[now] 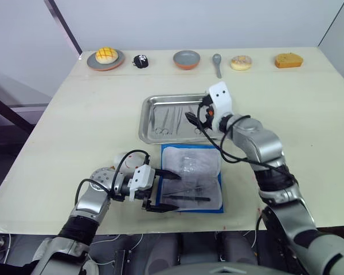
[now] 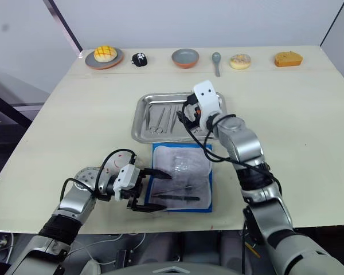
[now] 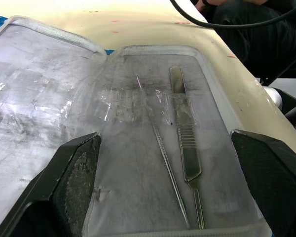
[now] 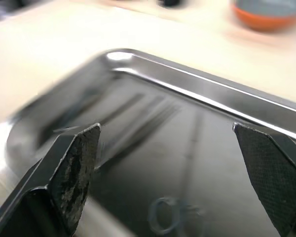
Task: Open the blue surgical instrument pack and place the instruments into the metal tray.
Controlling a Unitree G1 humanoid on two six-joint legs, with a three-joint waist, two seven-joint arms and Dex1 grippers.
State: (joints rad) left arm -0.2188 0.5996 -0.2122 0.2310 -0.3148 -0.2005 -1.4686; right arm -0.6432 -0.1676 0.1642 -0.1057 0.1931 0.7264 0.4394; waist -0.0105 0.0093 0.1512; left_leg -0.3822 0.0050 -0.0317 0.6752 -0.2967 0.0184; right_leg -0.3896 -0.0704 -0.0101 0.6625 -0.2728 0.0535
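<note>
Instruments (image 3: 185, 148) between my spread left tool's (image 1: 159, 192) fingers look thin, stiff, slippery; pinch mid-handle. My right tool (image 2: 186, 117) hangs spread.

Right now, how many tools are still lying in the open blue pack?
2: a flat handle tool and a thin probe, side by side on the grey lining of the pack, between the left gripper fingers.

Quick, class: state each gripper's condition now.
Left gripper: open, empty, at the opened blue surgical instrument pack.
Right gripper: open, empty, over the metal tray.
</note>
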